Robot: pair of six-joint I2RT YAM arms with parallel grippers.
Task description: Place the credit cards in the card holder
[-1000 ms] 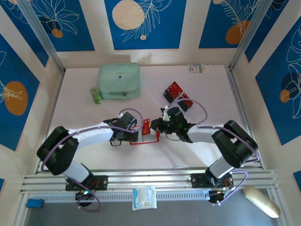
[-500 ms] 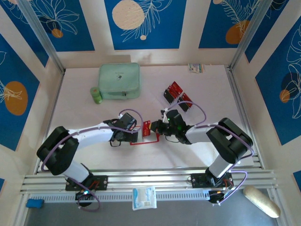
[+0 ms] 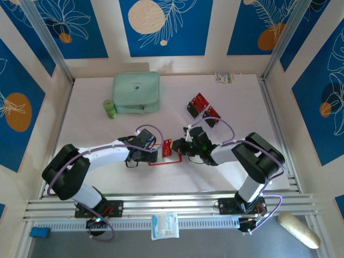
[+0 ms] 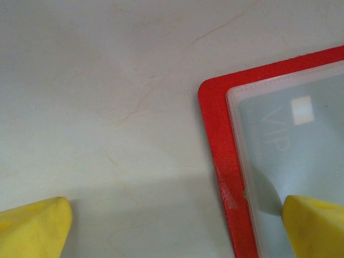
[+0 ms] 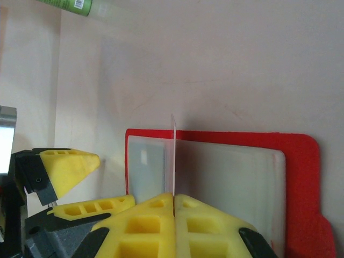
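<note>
The card holder (image 4: 223, 161) looks matt red leatherette with glossy clear plastic sleeves (image 4: 279, 123); the table (image 4: 107, 80) is matt, faintly creased

Mint-green case (image 3: 136, 92), green tube (image 3: 109, 109) beside

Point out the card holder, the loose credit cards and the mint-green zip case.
card holder (image 5: 301, 161): right wrist view, red cover's right border.
credit cards (image 3: 200, 101): top view, farthest red card.
mint-green zip case (image 3: 136, 92): top view, middle of lid.
</note>
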